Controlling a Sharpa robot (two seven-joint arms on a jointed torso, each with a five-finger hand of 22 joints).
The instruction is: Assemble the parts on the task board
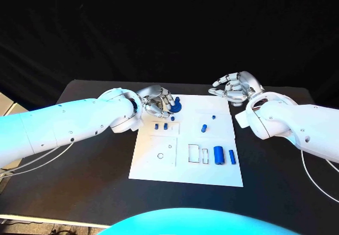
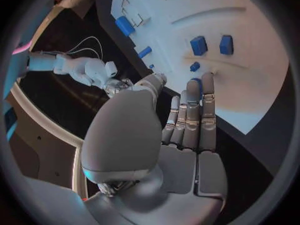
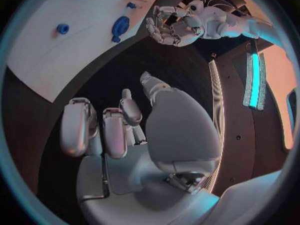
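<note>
The left hand (image 1: 159,102) was seen at the far left corner of the task board (image 1: 185,169), with its fingers (image 2: 195,116) laid close together and stretched over the board's edge. A blue part (image 1: 177,104) was touched by, or lay just beside, the fingertips; whether it was really held could not be told from the pictures. Just nearer on the board, two small blue parts (image 1: 161,126) were standing side by side. Further right, one small blue part (image 1: 214,117) was seen near the far edge, and another blue part (image 1: 204,128) lay a little nearer. In the near right area, a thick blue cylinder (image 1: 219,155) and a thin blue rod (image 1: 231,156) lay side by side, beside outlined rectangles (image 1: 198,153). The right hand (image 1: 235,88) was held above the black table (image 1: 92,161), beyond the board's far right corner, with its fingers (image 3: 115,132) curled inward and nothing between them.
</note>
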